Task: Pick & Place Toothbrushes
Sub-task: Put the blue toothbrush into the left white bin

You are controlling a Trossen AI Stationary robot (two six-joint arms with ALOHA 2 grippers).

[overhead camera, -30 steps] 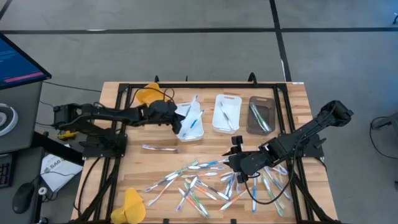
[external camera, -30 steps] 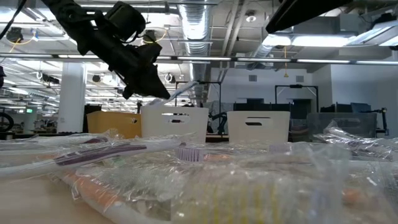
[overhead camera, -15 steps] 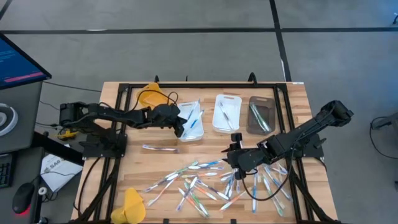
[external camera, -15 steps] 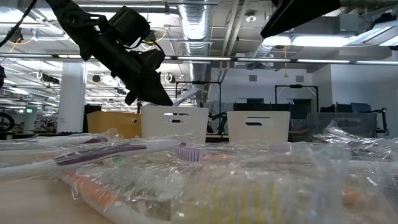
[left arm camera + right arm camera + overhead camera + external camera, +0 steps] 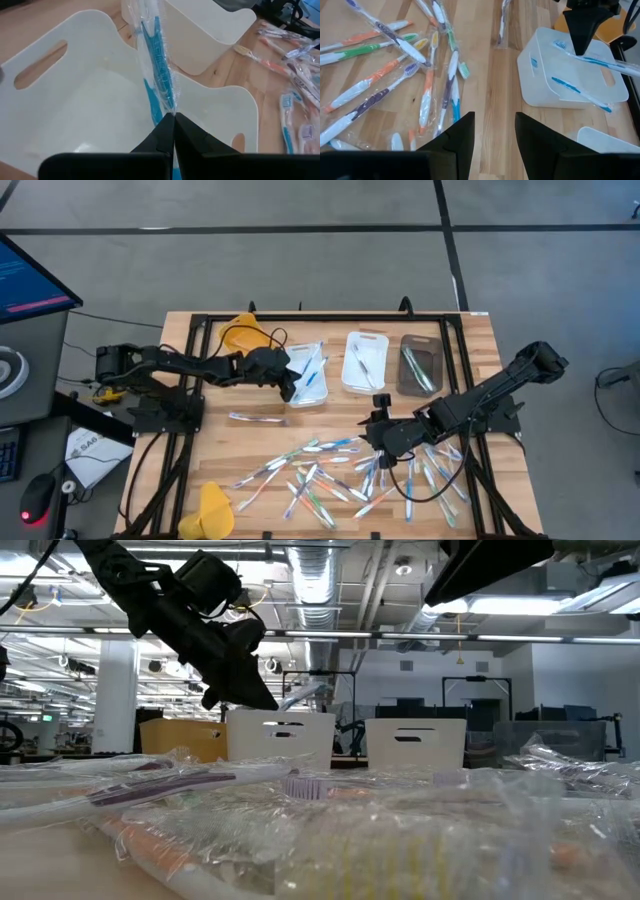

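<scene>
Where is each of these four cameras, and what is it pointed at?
High view: above, looking straight down; both arms, table.
Low view: table height, facing the room; left arm above white tray.
Left wrist view: behind left gripper, shut on blue toothbrush over the tray.
Right wrist view: behind right gripper, open above loose toothbrushes.
Shared: both wrist views show that tray and brush.
</scene>
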